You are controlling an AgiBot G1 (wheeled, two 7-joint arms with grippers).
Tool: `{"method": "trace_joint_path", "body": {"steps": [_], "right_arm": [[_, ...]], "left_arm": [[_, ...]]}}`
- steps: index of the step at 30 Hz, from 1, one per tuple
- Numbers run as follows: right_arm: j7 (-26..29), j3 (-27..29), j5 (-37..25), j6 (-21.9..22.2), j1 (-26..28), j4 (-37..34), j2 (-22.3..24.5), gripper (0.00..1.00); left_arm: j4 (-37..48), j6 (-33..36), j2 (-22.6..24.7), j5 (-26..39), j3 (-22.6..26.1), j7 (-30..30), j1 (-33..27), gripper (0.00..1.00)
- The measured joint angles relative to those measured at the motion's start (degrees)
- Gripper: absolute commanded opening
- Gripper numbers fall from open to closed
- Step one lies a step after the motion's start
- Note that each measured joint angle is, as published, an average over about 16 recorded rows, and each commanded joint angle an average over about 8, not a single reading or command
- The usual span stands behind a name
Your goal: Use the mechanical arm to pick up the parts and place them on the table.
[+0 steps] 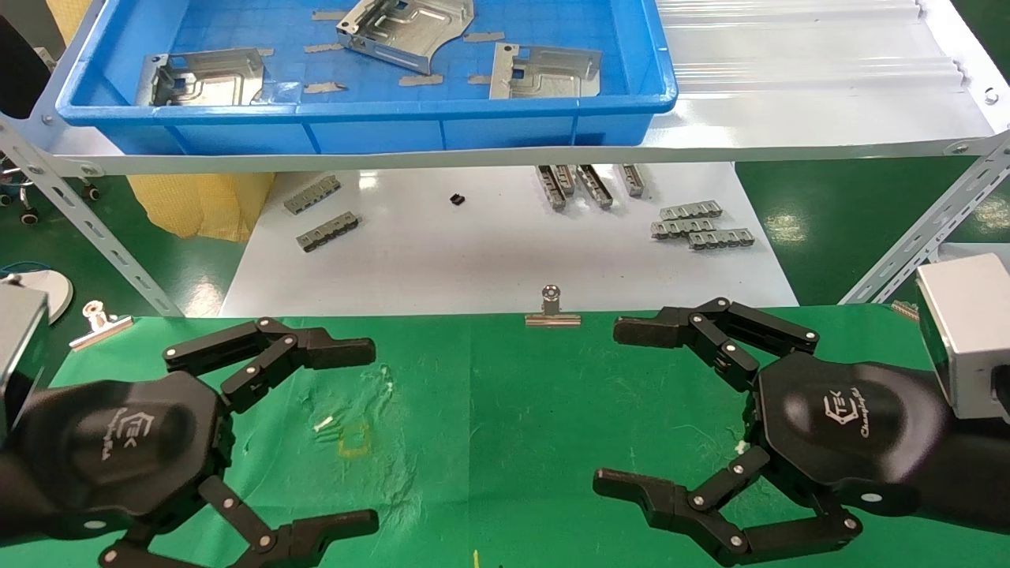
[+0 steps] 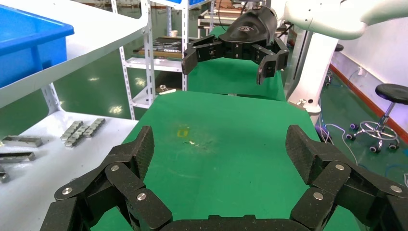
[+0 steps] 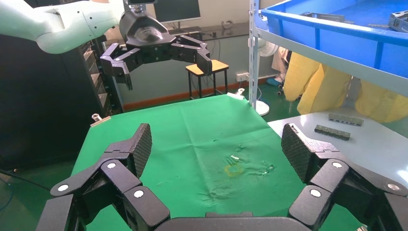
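Three silver-grey parts lie in the blue tray (image 1: 371,106) on the raised shelf: one at the left (image 1: 205,76), one at the back middle (image 1: 406,28), one at the right (image 1: 544,72). Both black grippers hover well above the green table (image 1: 505,394), far from the tray. My left gripper (image 1: 371,435) is open and holds nothing; the left wrist view shows only bare cloth between its fingertips (image 2: 221,149). My right gripper (image 1: 609,406) is likewise open and empty (image 3: 214,144). Each wrist view also shows the other arm's open gripper farther off (image 2: 226,67) (image 3: 161,67).
Beyond the green cloth, the white tabletop (image 1: 473,260) carries small grey slotted strips (image 1: 702,229) (image 1: 327,233). Binder clips (image 1: 552,309) (image 1: 99,322) grip the cloth's far edge. Slanted shelf struts (image 1: 87,229) (image 1: 923,237) flank the space under the tray shelf.
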Motion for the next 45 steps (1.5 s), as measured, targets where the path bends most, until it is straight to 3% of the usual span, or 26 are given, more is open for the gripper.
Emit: {"method": "trace_joint_path", "body": {"steps": [12, 20, 45], "right_arm": [[0.00, 0.00, 0.00, 0.00, 0.00, 0.00, 0.00, 1.00], [0.00, 0.00, 0.00, 0.00, 0.00, 0.00, 0.00, 0.00], [0.00, 0.00, 0.00, 0.00, 0.00, 0.00, 0.00, 0.00]], "left_arm": [[0.00, 0.00, 0.00, 0.00, 0.00, 0.00, 0.00, 1.00], [0.00, 0.00, 0.00, 0.00, 0.00, 0.00, 0.00, 1.00], [-0.07, 0.02, 0.03, -0.08, -0.06, -0.05, -0.26, 1.00]]}}
